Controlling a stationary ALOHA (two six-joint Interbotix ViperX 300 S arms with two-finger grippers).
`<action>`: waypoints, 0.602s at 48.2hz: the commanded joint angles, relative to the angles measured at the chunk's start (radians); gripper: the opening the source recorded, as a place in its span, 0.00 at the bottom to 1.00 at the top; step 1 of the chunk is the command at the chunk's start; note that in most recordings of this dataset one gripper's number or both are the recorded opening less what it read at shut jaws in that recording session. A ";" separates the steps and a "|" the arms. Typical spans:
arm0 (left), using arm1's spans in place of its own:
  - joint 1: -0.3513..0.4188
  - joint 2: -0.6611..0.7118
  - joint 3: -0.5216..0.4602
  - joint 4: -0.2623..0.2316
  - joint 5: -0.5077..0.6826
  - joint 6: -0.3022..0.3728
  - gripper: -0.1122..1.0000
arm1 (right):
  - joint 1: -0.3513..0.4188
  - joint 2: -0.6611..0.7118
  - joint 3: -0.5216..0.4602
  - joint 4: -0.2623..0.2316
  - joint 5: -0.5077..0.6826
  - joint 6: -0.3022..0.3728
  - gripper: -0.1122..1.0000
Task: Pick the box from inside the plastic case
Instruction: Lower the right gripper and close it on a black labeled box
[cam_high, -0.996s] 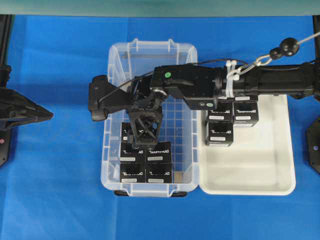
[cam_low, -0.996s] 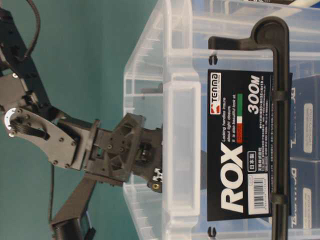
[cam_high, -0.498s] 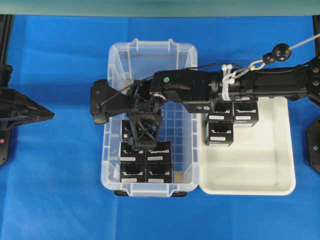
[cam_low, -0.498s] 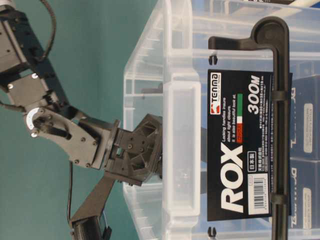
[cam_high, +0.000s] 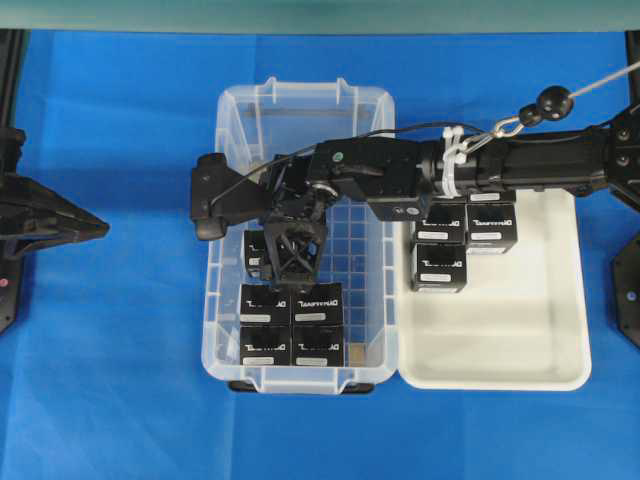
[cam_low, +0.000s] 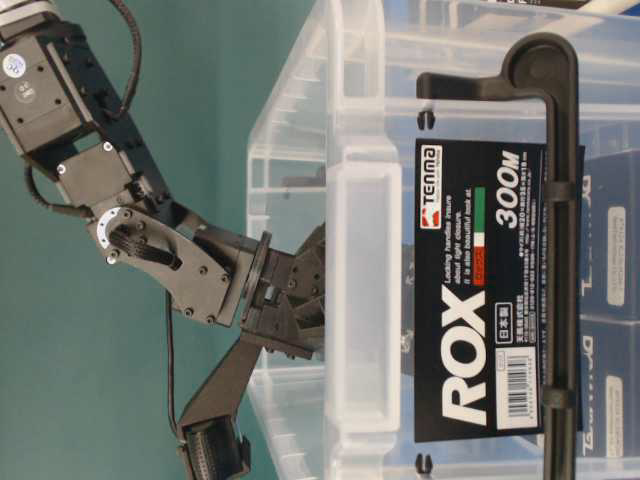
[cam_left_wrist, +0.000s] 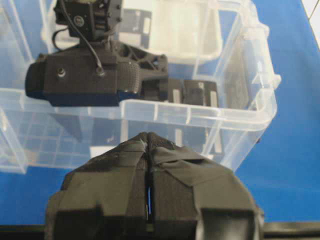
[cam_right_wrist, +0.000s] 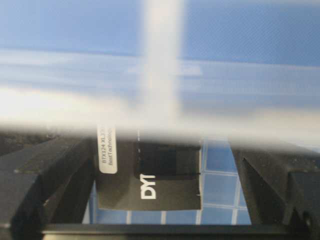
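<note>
The clear plastic case (cam_high: 232, 150) stands mid-table. Several black boxes lie in it: a block of them at the front (cam_high: 292, 322) and one more (cam_high: 254, 252) behind it. My right arm reaches across from the right, and its gripper (cam_high: 290, 258) is down inside the case over that box. In the right wrist view the box (cam_right_wrist: 150, 175) sits between the open fingers (cam_right_wrist: 45, 175), nearer the left one, with grid floor showing on its right. My left gripper (cam_high: 95, 228) is shut and empty outside the case; its fingertips (cam_left_wrist: 148, 145) face the case wall (cam_left_wrist: 200, 115).
A shallow white tray (cam_high: 500, 340) touches the case's right side and holds several black boxes (cam_high: 440, 265) at its back left. The case's near end carries a black label (cam_low: 480, 300) and a black clip handle (cam_low: 560, 250). Blue cloth covers the table.
My right gripper has tilted down and sunk deeper into the case, over the single box. The left arm has not moved.
</note>
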 joint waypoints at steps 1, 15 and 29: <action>0.003 0.008 -0.014 0.002 -0.005 0.000 0.04 | 0.002 0.003 -0.008 -0.002 -0.008 -0.006 0.92; 0.002 0.002 -0.017 0.002 -0.005 0.000 0.04 | -0.008 -0.048 -0.012 -0.002 -0.002 0.005 0.64; 0.003 0.003 -0.015 0.002 -0.005 0.000 0.04 | -0.018 -0.176 -0.035 -0.002 0.069 0.032 0.64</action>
